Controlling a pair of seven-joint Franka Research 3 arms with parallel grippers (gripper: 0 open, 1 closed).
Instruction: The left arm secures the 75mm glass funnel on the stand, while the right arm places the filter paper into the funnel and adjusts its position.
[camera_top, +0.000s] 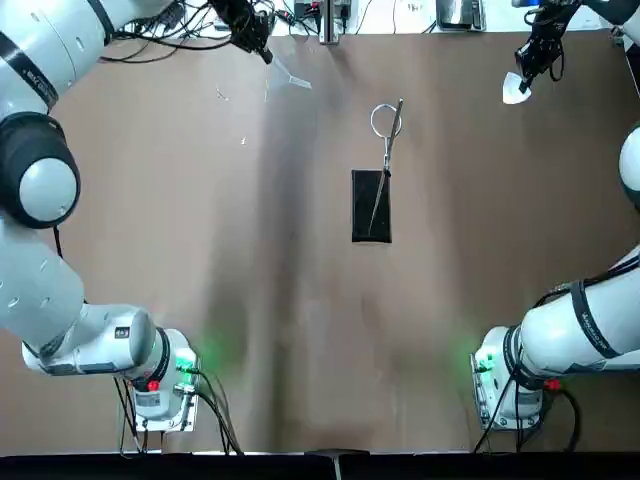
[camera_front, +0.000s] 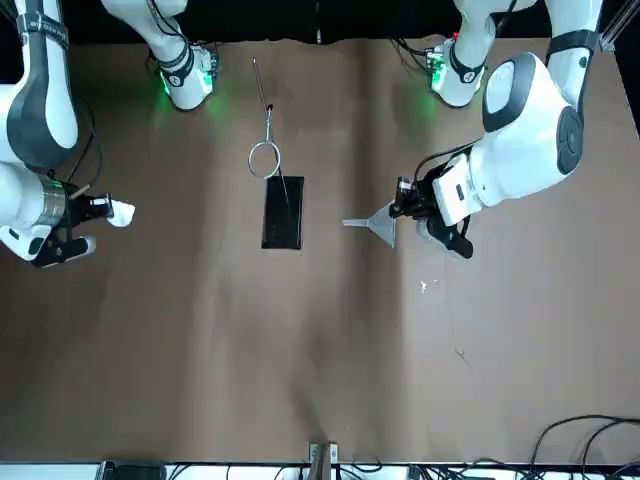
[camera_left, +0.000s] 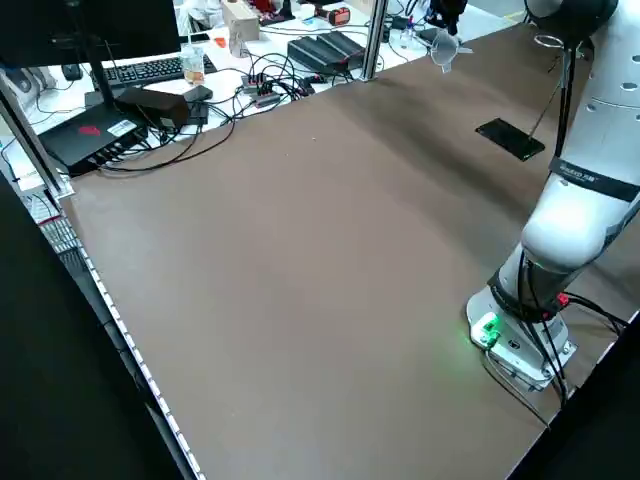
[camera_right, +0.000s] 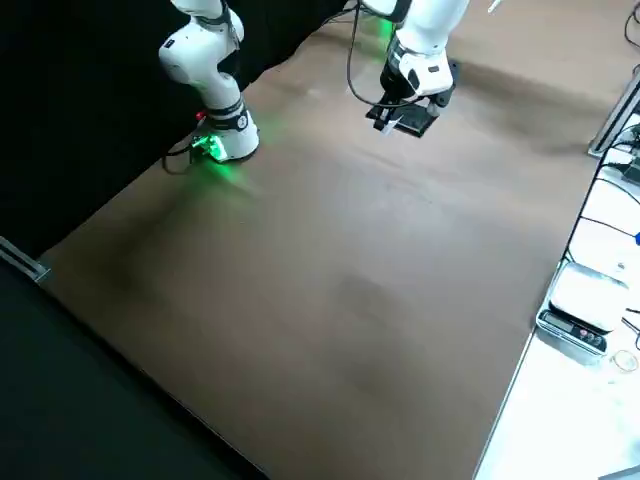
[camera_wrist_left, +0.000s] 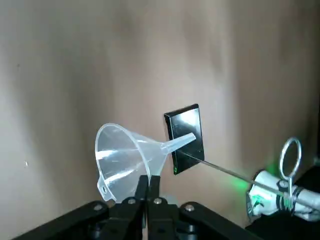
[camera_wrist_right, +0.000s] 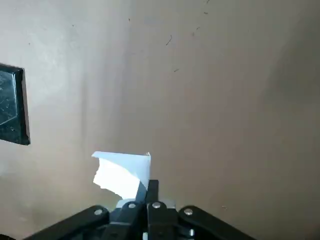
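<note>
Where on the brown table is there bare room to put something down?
In the top view, there's a wide bare patch between the left robot arm and the black stand, and another between the stand and the right robot arm. It's crowded along the far edge, where cables lie near the left gripper.

Left gripper (camera_wrist_left: 148, 181): its fingertips cover the near rim of the funnel (camera_wrist_left: 130, 160) — we can't see the pinch point. Right gripper (camera_wrist_right: 152, 186) hides the lower end of the filter paper (camera_wrist_right: 122, 172). Right wrist view cuts the stand (camera_wrist_right: 12, 105) at the edge, ring out of frame. Left side view crops the left arm (camera_left: 590, 190) at the top, and we can't make out the right arm's base in the front view's blur — skip.Correction, full text to use:

In the left wrist view the left gripper (camera_wrist_left: 148, 181) hides part of the funnel's (camera_wrist_left: 130, 160) rim — we can't see the pinch point. In the right wrist view the right gripper (camera_wrist_right: 152, 186) covers the lower end of the filter paper (camera_wrist_right: 122, 172), and the edge cuts off the stand (camera_wrist_right: 12, 105), ring out of frame. Top view crops both arms; left side view cuts the left arm (camera_left: 590, 190) — paper's fold too small to tell there.
</note>
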